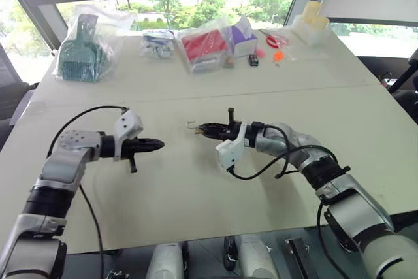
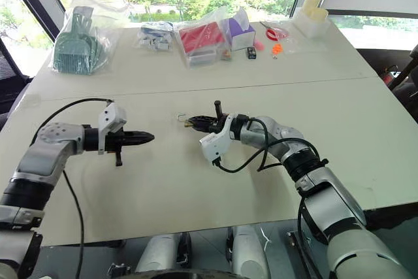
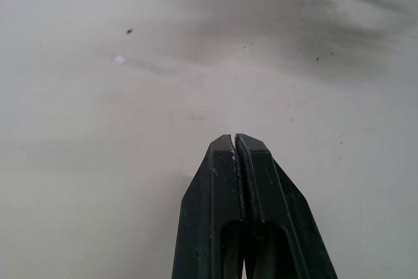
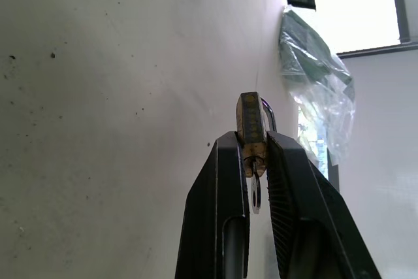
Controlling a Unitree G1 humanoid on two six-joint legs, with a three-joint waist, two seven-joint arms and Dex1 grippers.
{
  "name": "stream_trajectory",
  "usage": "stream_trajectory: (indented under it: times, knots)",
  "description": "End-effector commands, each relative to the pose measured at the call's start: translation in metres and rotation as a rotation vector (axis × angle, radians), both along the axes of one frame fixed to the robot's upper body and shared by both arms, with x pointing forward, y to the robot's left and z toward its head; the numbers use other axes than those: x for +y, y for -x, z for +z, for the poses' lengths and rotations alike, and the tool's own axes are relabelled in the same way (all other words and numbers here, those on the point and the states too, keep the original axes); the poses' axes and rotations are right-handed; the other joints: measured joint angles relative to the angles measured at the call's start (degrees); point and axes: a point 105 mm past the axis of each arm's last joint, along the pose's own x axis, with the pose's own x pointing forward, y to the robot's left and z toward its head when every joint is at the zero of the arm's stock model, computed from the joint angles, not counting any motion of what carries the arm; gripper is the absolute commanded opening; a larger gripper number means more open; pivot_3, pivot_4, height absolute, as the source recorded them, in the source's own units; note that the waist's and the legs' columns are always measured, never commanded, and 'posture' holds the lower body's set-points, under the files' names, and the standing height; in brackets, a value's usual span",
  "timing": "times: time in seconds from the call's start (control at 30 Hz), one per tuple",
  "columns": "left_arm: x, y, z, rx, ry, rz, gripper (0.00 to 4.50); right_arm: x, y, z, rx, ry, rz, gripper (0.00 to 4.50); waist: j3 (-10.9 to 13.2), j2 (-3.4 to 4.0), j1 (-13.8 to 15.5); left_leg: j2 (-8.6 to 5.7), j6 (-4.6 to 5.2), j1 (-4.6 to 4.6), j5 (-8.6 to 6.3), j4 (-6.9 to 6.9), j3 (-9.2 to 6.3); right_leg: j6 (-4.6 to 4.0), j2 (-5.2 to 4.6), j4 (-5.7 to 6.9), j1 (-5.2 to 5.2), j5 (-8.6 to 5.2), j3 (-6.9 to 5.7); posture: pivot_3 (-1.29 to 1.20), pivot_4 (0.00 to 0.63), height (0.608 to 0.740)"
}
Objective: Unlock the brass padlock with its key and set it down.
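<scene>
With the padlock [image 4: 250, 124] pinched by its brass body in the right gripper [image 4: 251, 151] above the table [image 1: 196, 194], key [image 4: 255, 194] dangling beneath, the left gripper [image 3: 235, 140] hangs clenched and empty; it looks light, hard, slippery.

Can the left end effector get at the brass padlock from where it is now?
Probably yes: bare table lies between the left end effector and the brass padlock, held in the right end effector.
</scene>
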Motion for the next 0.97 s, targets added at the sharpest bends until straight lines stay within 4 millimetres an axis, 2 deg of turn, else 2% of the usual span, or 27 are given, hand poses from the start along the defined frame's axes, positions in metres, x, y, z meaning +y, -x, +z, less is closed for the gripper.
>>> stream_trajectory:
  times: [0.03,0.17,0.23,0.33,0.37,0.5,0.63,0.73,0.83,0.97]
  knots:
    - [-0.006,0.002,0.021,-0.069,0.034,-0.010,0.02,0.003,-0.002,0.002,-0.014,-0.002,0.017,0.00,0.00,0.00,0.08,0.00,0.00,-0.01,0.00,0.00,-0.01,0.00,0.00,0.00,0.00,0.00,0.00,0.00,0.150,0.740]
    - [-0.014,0.009,0.027,-0.059,0.088,-0.010,0.02,0.004,0.000,-0.009,0.008,0.028,0.027,0.00,0.00,0.01,-0.26,-0.01,0.00,-0.01,0.00,0.00,0.00,0.00,0.00,0.00,-0.01,0.00,0.01,0.00,0.150,0.740]
    - [-0.016,0.012,0.026,-0.057,0.096,-0.007,0.00,0.003,0.002,-0.014,0.034,0.039,0.032,0.94,0.01,0.01,-0.31,0.00,-0.01,0.01,0.00,-0.01,0.01,0.00,0.01,0.01,-0.01,0.00,0.02,0.00,0.150,0.740]
    - [-0.017,0.016,0.026,-0.052,0.103,-0.004,0.00,0.001,0.004,-0.016,0.051,0.050,0.038,1.94,0.01,0.02,-0.34,0.01,-0.01,0.02,0.00,-0.01,0.00,0.00,0.03,0.02,-0.01,0.00,0.02,0.00,0.150,0.740]
    - [-0.017,0.016,0.026,-0.051,0.104,-0.002,0.00,-0.001,0.005,-0.015,0.053,0.051,0.041,2.61,0.01,0.02,-0.32,0.02,-0.01,0.04,0.00,-0.01,0.01,0.00,0.03,0.03,0.00,0.00,0.03,0.00,0.150,0.740]
    - [-0.017,0.020,0.030,-0.043,0.124,0.000,0.00,-0.015,0.009,-0.016,0.084,0.101,0.025,4.47,0.01,0.02,0.02,0.02,-0.01,0.08,0.00,-0.01,0.00,0.00,0.00,0.01,0.06,0.00,0.04,0.00,0.150,0.740]
    - [-0.013,0.024,0.033,-0.046,0.121,0.007,0.00,-0.039,0.021,0.003,0.237,0.048,-0.030,4.47,0.01,0.03,0.30,0.00,0.00,0.08,-0.01,-0.01,-0.03,0.02,-0.03,-0.04,0.13,0.00,0.03,0.00,0.150,0.740]
    - [-0.013,0.026,0.035,-0.063,0.116,0.015,0.00,-0.054,0.025,0.017,0.434,-0.049,-0.122,4.47,0.01,0.03,0.12,0.00,0.01,0.09,-0.01,0.00,-0.14,0.02,-0.05,-0.05,0.12,0.01,0.03,0.00,0.150,0.740]
    - [-0.013,0.026,0.038,-0.072,0.121,0.024,0.00,-0.059,0.029,0.038,0.616,-0.216,-0.171,4.47,0.02,0.04,0.04,0.02,0.01,0.14,-0.01,0.00,-0.23,0.00,-0.03,0.01,0.13,0.01,0.02,0.00,0.150,0.740]
    - [-0.011,0.029,0.037,-0.069,0.121,0.040,0.00,-0.066,0.036,0.044,0.821,-0.282,-0.219,4.47,0.03,0.06,-0.03,0.09,0.01,0.15,-0.01,-0.01,-0.25,-0.02,0.05,0.02,0.10,0.01,0.01,0.00,0.150,0.740]
